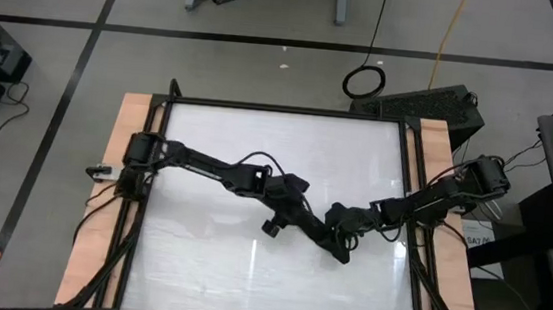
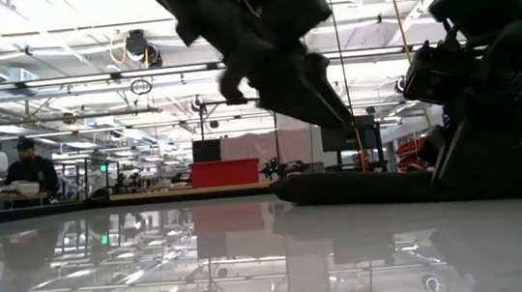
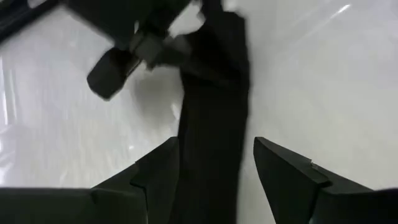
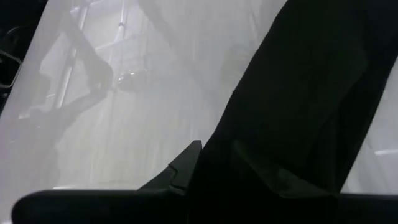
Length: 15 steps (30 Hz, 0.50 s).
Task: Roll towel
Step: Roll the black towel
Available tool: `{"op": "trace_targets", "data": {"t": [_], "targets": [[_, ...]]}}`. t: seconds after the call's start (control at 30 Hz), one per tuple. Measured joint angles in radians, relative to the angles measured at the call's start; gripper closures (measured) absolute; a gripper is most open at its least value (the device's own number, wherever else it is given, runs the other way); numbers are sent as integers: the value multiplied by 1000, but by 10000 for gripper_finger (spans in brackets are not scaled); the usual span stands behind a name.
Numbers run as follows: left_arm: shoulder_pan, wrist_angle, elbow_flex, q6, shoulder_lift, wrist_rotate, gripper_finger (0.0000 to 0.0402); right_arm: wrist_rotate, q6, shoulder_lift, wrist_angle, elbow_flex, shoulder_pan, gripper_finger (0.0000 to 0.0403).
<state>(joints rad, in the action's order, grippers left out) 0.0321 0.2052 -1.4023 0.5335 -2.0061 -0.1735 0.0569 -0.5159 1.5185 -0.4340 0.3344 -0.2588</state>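
From above, both arms reach in to meet a little right of the middle of the white counter [image 1: 206, 269]. The left end effector [image 1: 303, 221] comes from the left, the right end effector [image 1: 347, 240] from the right, and the two sit close together. The towel [image 1: 327, 238] is a dark narrow strip lying under and between them, hard to separate from the black arms; its long axis appears to run from upper left to lower right, toward the near edge.

At counter height, the towel [image 2: 362, 186] lies low and flat on the counter [image 2: 158, 273], stretched left to right, with one end effector above it and the other standing at its right end. A person [image 2: 29, 175] sits far off on the left.

From the left wrist, the towel [image 3: 214, 124] is a long narrow band running straight away from the camera, and the left end effector [image 3: 214, 168] hangs part open astride its near end.

From the right wrist, the towel [image 4: 298, 106] fills the space ahead; the right end effector [image 4: 214, 165] has cloth between its fingers and grips it
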Motion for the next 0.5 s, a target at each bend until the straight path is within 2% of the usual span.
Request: {"op": "trace_targets", "data": {"t": [0.2, 0.5], "targets": [[-69, -8, 1, -5, -101, 93, 189, -8, 8, 1, -13, 0, 29, 324], [-170, 31, 10, -10, -128, 83, 189, -20, 49, 3, -54, 6, 91, 324]]}}
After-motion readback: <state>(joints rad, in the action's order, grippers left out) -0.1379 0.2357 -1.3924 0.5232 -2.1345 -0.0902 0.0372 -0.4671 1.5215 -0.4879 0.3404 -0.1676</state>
